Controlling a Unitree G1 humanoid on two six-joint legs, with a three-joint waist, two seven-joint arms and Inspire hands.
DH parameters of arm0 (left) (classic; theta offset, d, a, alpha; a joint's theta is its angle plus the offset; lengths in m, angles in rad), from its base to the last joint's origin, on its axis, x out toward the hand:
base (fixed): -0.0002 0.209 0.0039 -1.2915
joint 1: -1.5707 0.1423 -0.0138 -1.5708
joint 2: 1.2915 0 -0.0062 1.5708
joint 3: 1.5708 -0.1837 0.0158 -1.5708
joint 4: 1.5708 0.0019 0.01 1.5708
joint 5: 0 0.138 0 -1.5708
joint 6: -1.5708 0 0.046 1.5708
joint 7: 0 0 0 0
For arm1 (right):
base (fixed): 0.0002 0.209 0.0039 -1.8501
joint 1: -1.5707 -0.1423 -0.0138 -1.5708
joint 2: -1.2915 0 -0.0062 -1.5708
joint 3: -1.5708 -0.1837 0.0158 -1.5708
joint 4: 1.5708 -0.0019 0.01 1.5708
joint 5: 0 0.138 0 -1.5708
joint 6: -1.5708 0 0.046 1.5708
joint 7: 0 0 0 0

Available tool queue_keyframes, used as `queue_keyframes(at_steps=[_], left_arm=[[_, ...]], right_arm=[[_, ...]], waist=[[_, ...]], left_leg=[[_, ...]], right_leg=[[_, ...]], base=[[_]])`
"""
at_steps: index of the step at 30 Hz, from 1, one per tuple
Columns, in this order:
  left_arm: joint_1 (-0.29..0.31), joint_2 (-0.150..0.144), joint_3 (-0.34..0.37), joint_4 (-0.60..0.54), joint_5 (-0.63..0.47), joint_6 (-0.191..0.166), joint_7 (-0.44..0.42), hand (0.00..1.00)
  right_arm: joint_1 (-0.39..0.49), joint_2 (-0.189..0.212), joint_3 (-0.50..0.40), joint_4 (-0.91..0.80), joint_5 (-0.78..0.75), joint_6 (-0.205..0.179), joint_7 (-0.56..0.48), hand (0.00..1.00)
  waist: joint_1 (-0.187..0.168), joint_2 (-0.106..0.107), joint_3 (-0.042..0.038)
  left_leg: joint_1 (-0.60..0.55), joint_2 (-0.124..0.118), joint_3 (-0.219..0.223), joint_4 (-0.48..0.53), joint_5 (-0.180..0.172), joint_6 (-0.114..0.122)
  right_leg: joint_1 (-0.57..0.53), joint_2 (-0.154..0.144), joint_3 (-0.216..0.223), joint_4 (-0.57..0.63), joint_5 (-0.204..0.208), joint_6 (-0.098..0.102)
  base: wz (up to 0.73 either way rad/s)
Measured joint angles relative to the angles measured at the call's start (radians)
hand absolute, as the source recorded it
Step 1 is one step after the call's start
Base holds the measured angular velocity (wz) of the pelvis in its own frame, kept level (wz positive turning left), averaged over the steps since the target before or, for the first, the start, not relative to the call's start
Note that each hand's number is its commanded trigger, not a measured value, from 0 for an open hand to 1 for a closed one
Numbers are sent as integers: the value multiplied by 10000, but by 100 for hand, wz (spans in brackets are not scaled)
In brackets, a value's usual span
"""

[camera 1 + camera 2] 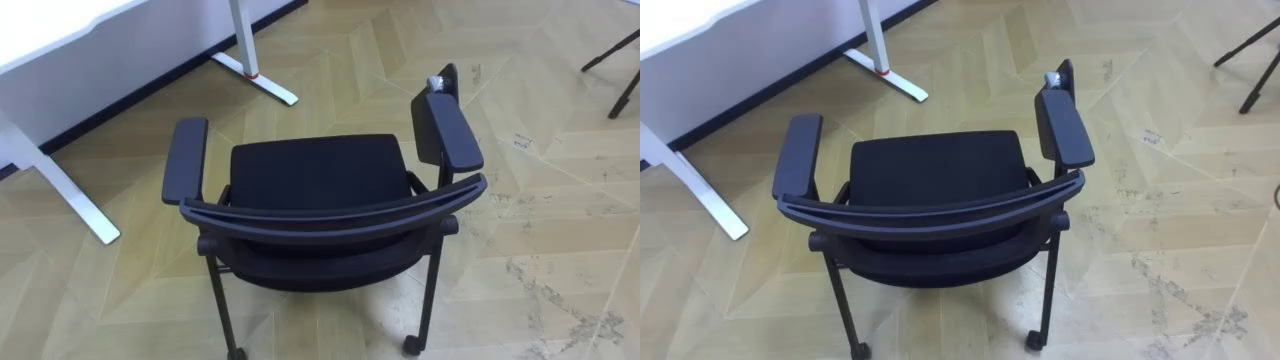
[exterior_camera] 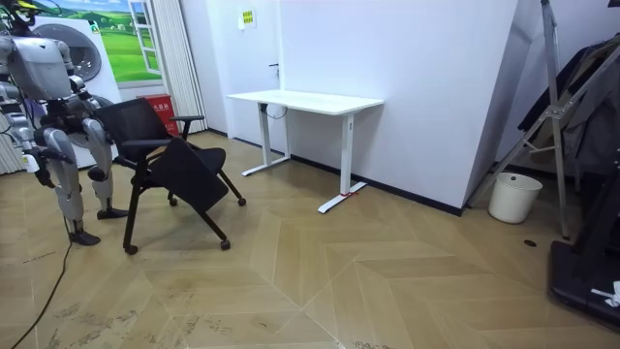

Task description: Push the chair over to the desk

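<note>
The push is judged not yet begun. The chair [image 1: 315, 172] is stood on the floor [image 1: 560, 210] apart from the white desk [image 1: 45, 35], with its seat turned toward the desk and its backrest [image 1: 330, 214] on the far side. Next, the backrest's top rail must be met and pressed deskward. A hand [image 2: 34, 162] is seen hanging low, farther from the desk than the chair. Whether it is clenched or relaxed cannot be told.

Your two head cameras look steeply down on the black chair [image 1: 320, 175] from just behind its backrest, close in, facing across the seat toward the white counter [image 1: 60, 25] beyond. Set side by side, they share the chair and the wooden floor [image 1: 560, 200] around it. Your room camera stands well off, roughly level, seeing the chair side-on with the counter past it.
</note>
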Motion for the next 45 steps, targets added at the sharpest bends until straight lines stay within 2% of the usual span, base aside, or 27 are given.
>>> queue_keyframes(at_steps=[5, 13, 19, 26, 30, 31, 33, 39, 42, 45], left_arm=[[-1, -29, 168, 16, 203, -26, 262, 0], [171, -110, 581, 10, 200, 18, 443, 0], [380, -110, 941, 6, 193, 17, 586, 0], [447, -104, 1053, 4, 193, 200, 978, 0], [577, -92, 1333, 1, 195, 305, 1386, 0], [601, -82, 1437, 4, 195, 320, 1521, 0], [604, -67, 1550, 1, 197, 317, 1711, 0], [591, 101, 2148, -134, 429, 311, 2811, 0], [529, 410, 2271, -581, 1122, 345, 3243, 0], [294, 541, 2966, -1627, 2393, 340, 3812, 0]], right_arm=[[-8, 62, -258, -118, -15, -39, -41, 0], [-23, 94, -838, 90, 586, -30, -454, 0], [-4, 91, -912, 180, 594, -21, -450, 0], [-7, 88, -964, 217, 752, 181, -464, 0], [-3, 77, -964, 225, 710, 184, -465, 0], [-3, 74, -966, 239, 712, 183, -462, 0], [-3, 66, -965, 281, 721, 181, -454, 0], [-11, -27, -1192, 300, 662, 177, -422, 0], [-11, -100, -1271, 289, 437, 181, -318, 0], [-44, -308, -1671, 227, -140, 176, -185, 0]], waist=[[-35, -26, -36], [-85, -55, -8], [-77, -70, -55], [-20, -65, -103], [1, -83, -108], [19, -93, -85], [18, -43, -49], [7, 109, -72], [-39, 213, -80], [-43, 400, -45]], left_leg=[[-1, -2, 2, 26, 0, 0], [105, -7, -39, 10, 0, 1], [114, -13, -66, 2, 0, 1], [147, -21, -50, -8, 0, 1], [193, -20, -48, -4, 0, 1], [250, -21, -49, -4, 0, 1], [318, -21, -49, -6, -1, 1], [369, -19, -115, 14, -5, 4], [383, -19, -135, 25, -5, 4], [475, -26, -112, -31, -6, 7]], right_leg=[[13, -1, -11, 8, 0, 0], [152, 0, -17, -24, -2, 3], [169, 0, -27, -38, -10, 8], [205, -2, -30, -63, -13, 13], [237, -4, -29, -46, -11, 11], [277, -6, -31, -37, -11, 11], [363, -6, -41, -43, -12, 12], [466, -5, -45, -32, -12, 11], [475, -5, -16, -24, -11, 9], [513, -3, 11, -17, -11, 9]], base=[[0], [2], [0], [0], [0], [0], [0], [2], [0], [-3]])
